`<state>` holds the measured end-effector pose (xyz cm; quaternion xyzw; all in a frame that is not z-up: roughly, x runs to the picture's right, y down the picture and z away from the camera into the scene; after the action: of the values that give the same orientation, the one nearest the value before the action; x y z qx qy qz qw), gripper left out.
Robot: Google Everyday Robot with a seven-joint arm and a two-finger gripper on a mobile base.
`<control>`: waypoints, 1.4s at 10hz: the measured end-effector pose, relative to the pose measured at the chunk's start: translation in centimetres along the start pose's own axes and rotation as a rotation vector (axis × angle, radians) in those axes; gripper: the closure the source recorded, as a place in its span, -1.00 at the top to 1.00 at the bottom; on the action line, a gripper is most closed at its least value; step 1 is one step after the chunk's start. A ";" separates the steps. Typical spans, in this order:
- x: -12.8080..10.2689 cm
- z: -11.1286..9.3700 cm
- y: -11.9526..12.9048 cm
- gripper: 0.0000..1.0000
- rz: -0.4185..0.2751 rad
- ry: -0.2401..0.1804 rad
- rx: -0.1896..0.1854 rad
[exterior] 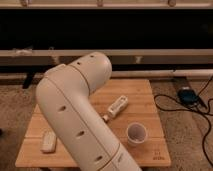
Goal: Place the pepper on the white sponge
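The robot's thick white arm (75, 115) fills the middle and lower left of the frame, bending over the wooden desk (145, 90). Its end effector is out of view, so I cannot tell whether it is clenched or released. The white sponge (48, 141) lies flat near the desk's lower left corner, just left of the arm, while the pepper is hidden from me; right of the arm lie a white bottle (118, 106) and, below it, an upright white cup (136, 134).

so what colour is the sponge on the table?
Off-white. The white sponge shows in the camera view. The gripper is hidden behind the arm.
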<state>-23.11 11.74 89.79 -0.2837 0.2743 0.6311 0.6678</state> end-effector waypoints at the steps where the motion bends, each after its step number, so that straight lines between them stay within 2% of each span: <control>1: 0.7 -0.8 -0.1 -1.00 0.011 0.006 -0.005; 3: 2.4 -3.5 0.3 -1.00 0.006 0.010 -0.029; 5: 5.9 -6.7 2.2 -1.00 -0.019 0.026 -0.063; 7: 9.8 -8.3 4.3 -1.00 -0.045 0.046 -0.096; 9: 13.5 -8.6 6.8 -1.00 -0.074 0.077 -0.123; 11: 16.9 -7.8 8.8 -1.00 -0.098 0.121 -0.138; 14: 18.9 -6.6 9.5 -1.00 -0.096 0.165 -0.129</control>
<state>-31.68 20.34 71.23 -0.3900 0.2732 0.5891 0.6529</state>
